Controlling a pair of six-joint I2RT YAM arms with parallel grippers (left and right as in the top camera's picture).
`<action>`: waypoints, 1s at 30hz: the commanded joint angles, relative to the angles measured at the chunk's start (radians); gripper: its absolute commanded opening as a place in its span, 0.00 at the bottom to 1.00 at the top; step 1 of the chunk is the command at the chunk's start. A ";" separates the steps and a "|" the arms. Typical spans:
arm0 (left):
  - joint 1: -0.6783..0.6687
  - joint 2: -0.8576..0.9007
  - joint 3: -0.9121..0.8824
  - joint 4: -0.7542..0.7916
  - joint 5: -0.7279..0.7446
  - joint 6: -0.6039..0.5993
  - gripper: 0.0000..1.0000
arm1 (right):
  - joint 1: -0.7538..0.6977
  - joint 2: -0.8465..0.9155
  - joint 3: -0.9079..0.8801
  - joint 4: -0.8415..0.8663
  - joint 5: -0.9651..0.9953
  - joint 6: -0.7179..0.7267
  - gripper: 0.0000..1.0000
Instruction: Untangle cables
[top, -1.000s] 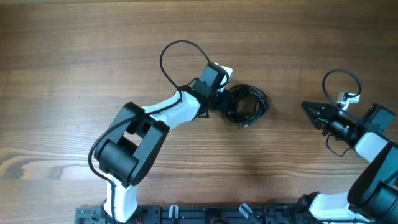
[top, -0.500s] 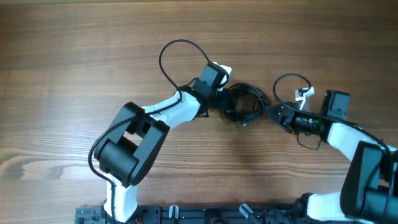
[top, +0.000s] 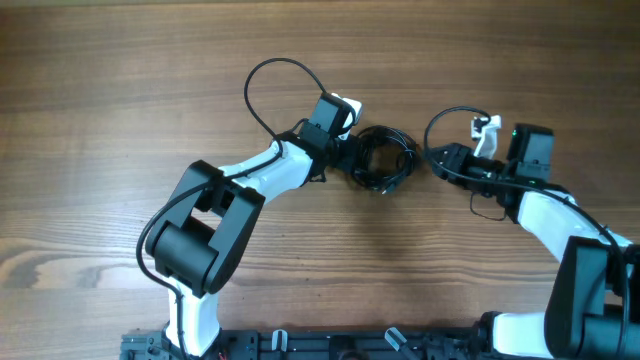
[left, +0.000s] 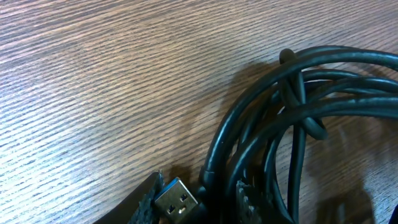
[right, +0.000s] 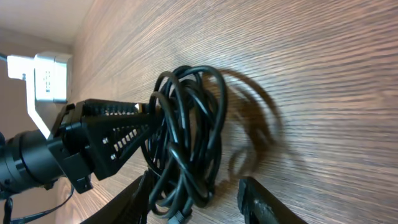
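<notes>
Tangled black cables (top: 385, 160) on the table (top: 120, 80), between both arms
Light, limp and springy, likely to slip; best taken at an outer loop or beside the USB plug (left: 177, 200). One bundle, strand count unclear, one plug seen. Left gripper (top: 354, 160) clamped on the strands; right gripper (top: 437, 160) fingers apart, just beside

Brown wooden table (top: 120, 90), grain running left to right, dark rail (top: 330, 345) along its near edge

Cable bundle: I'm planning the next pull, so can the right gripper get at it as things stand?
Probably yes. The right gripper stands open facing the cable bundle, with nothing in between; the left gripper holds only the far side.
</notes>
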 joint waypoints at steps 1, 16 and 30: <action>0.019 0.047 -0.026 -0.026 -0.057 0.025 0.38 | 0.037 -0.013 0.009 0.006 0.066 -0.009 0.49; 0.019 0.047 -0.026 -0.023 -0.057 0.025 0.39 | 0.129 -0.008 0.009 0.035 0.251 -0.008 0.48; 0.019 0.047 -0.026 -0.023 -0.057 0.025 0.38 | 0.135 0.047 0.008 0.020 0.345 -0.036 0.38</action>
